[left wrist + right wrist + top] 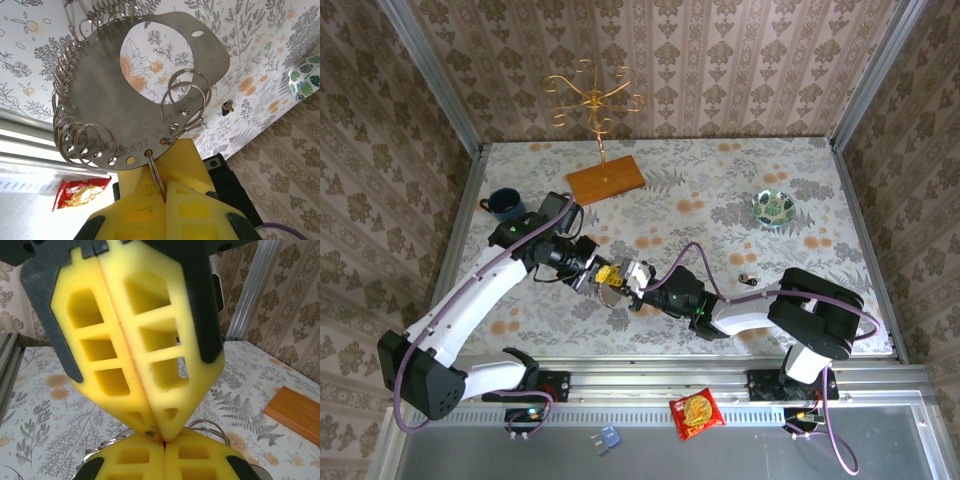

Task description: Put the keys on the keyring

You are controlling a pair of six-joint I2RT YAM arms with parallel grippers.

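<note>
Steadiness on the left matters most: the left gripper (165, 172) pinches one thin wire ring of the keyring (115, 110), a flat dull-grey steel plate with a big round cut-out and springy split coils round its rim, and should hold it untwisted. The right gripper (157, 432), soft yellow ribbed fingers (175, 375) pressed flush, meets it tip to tip; whether it nips wire I cannot tell. A small dark key (227, 106) lies on the floral table (840, 230), best taken by its head.
</note>
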